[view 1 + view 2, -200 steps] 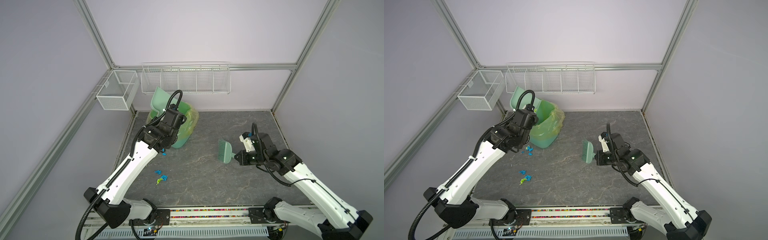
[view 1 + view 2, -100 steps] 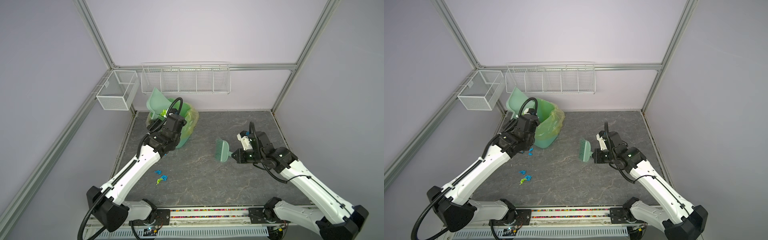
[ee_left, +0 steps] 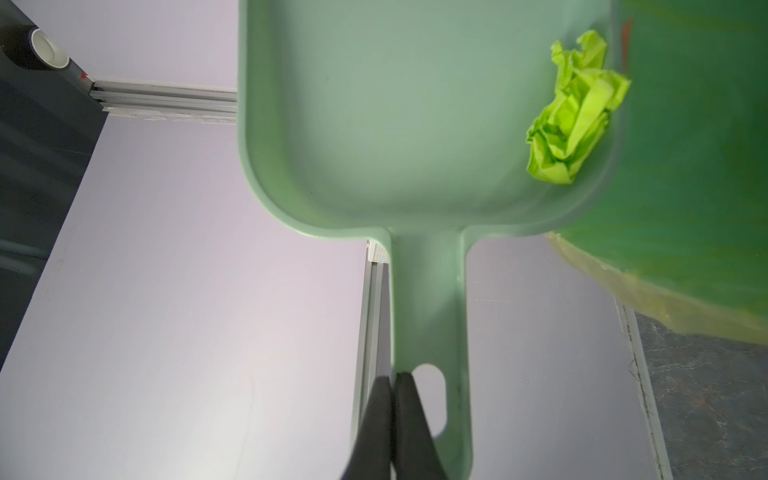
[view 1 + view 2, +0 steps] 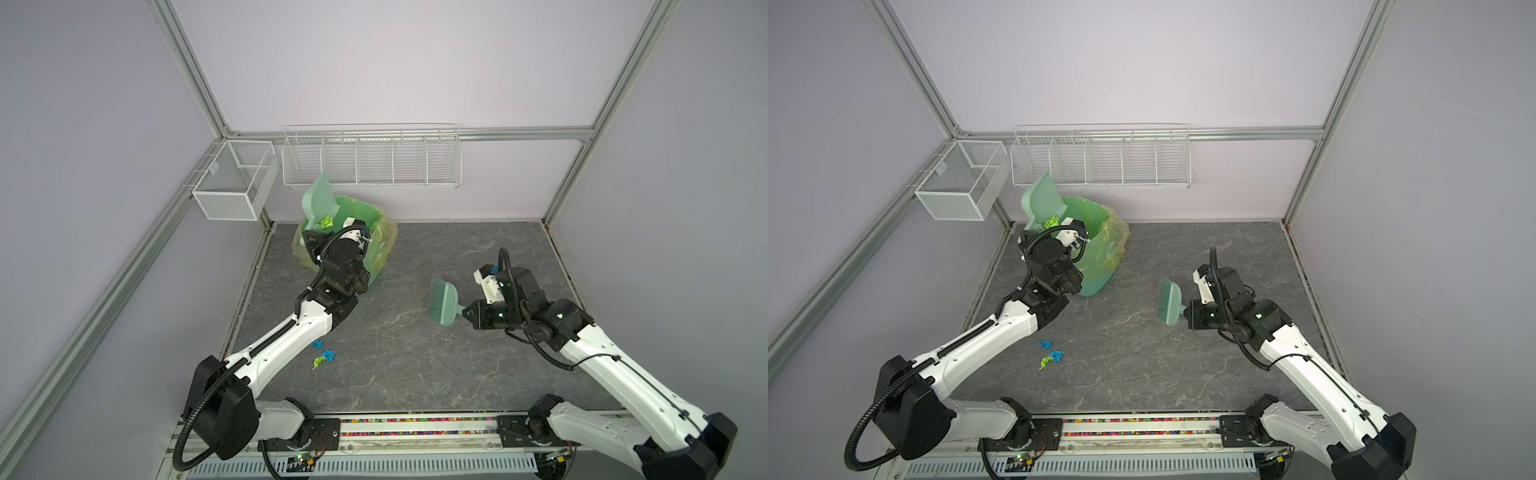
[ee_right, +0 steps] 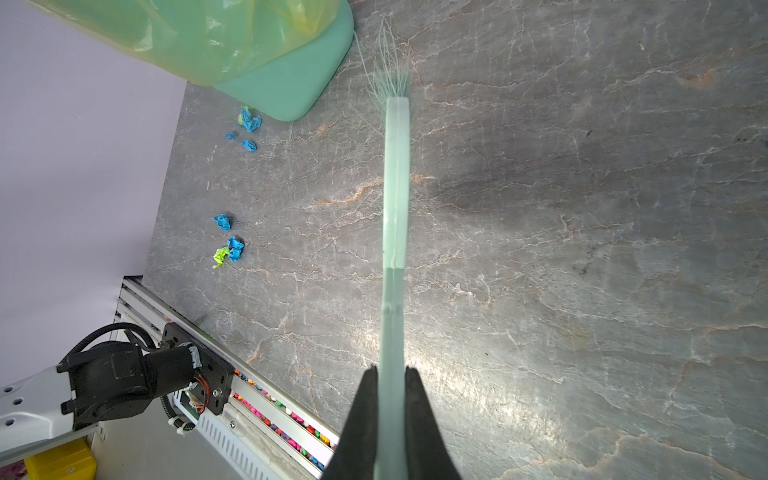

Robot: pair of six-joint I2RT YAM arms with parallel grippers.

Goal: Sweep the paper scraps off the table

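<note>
Veined table, wrinkly paper scraps, smooth dustpan

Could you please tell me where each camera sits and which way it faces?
Top views: high above the front rail, looking down and back over the table; both arms show whole.
Left wrist: behind the left gripper, looking along the dustpan held up beside the bin; its fingertips show.
Right wrist: behind the right gripper, looking along the brush down at the table; its fingertips and the left arm's base show.
Shared: right wrist and both top views show the paper scraps.
</note>
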